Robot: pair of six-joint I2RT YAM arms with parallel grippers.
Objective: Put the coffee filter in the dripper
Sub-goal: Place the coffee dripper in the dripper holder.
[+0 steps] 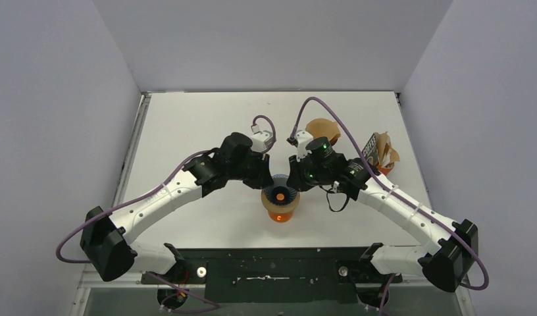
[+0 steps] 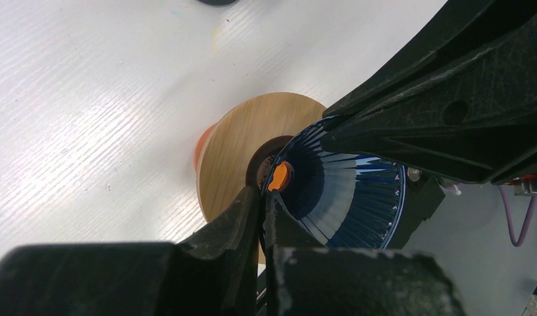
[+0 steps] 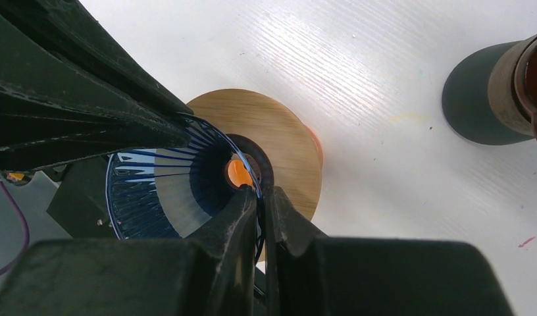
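The dripper (image 1: 280,196) is a blue ribbed glass cone on a round wooden collar, standing on an orange cup at the table's middle front. My left gripper (image 1: 266,180) is shut on the cone's left wall, one finger inside and one outside; in the left wrist view (image 2: 264,194) it pinches the glass beside the wooden collar (image 2: 239,141). My right gripper (image 1: 294,179) is shut on the opposite wall, as the right wrist view (image 3: 260,194) shows. The cone (image 3: 160,191) is empty inside. A dark cup with a brown top stands behind my right arm.
A black packet with several brown filters (image 1: 382,152) stands at the back right. A dark round object with a brown rim (image 3: 480,99) sits at the right edge of the right wrist view. Grey walls enclose the white table (image 1: 200,125).
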